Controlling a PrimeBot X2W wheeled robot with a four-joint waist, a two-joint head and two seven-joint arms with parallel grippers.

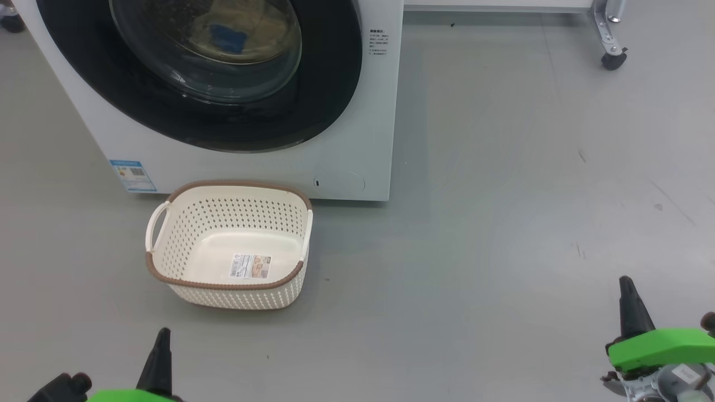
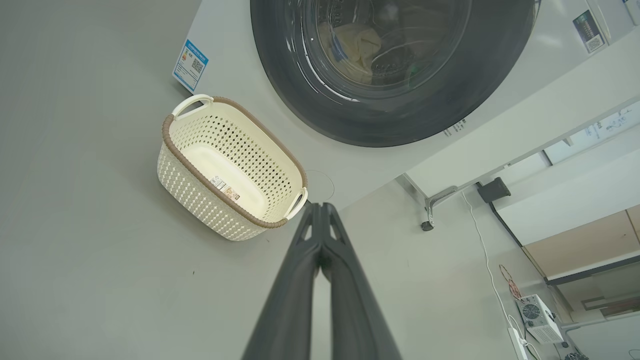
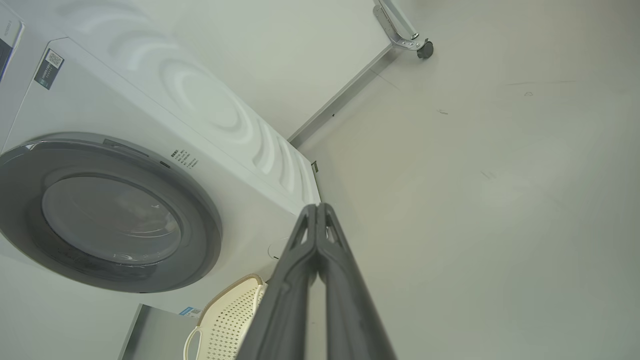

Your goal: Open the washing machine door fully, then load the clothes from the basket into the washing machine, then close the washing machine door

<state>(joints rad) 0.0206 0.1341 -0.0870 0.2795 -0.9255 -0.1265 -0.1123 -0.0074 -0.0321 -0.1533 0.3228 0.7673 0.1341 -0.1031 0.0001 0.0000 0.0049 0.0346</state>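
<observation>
Shut tight and holding nothing, the left gripper [image 1: 162,334] and right gripper [image 1: 626,281] point long dark tapered fingers over the smooth grey floor [image 1: 503,223]. Beyond, the cream perforated plastic basket [image 1: 240,296], brown-rimmed, shows its bare labelled bottom, just before the white washing machine [image 1: 363,139]. Its glossy black-rimmed round door [image 1: 313,111] sits closed, with the cream-yellow, blue-patched clothes [image 1: 246,28] behind the glass.
</observation>
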